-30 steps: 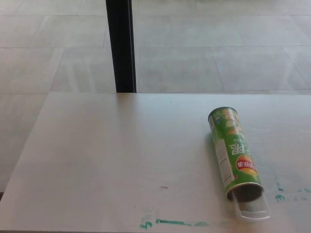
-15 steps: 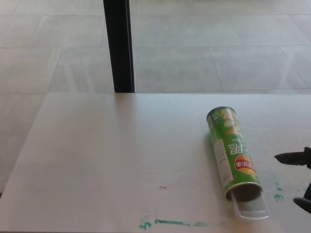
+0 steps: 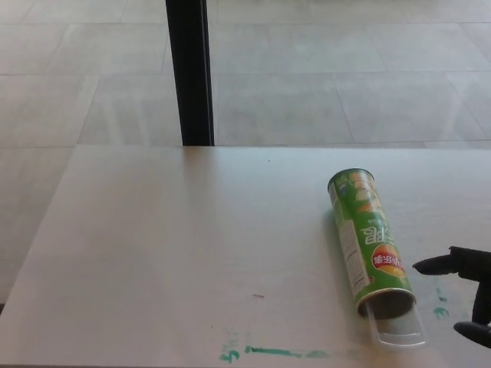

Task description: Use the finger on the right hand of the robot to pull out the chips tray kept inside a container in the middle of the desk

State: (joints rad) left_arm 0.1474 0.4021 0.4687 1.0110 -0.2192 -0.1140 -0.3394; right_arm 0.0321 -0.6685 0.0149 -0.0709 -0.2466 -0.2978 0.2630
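Note:
A green chips can [image 3: 369, 242] lies on its side on the pale desk [image 3: 192, 245], right of centre, its open mouth facing the near edge. A clear plastic tray [image 3: 397, 328] sticks a short way out of that mouth. My right hand [image 3: 462, 291] comes in at the right edge, black fingers apart, one finger [image 3: 433, 265] pointing left toward the can's lower end. It stays apart from the can and tray and holds nothing. My left hand does not show.
Green paint marks [image 3: 268, 353] streak the desk's near edge, with more smudges [image 3: 440, 310] right of the can. A black post [image 3: 190, 73] stands behind the desk's far edge, over a tiled floor.
My right hand has come further into view from the right edge, its finger reaching closer to the can. The can and tray lie as before.

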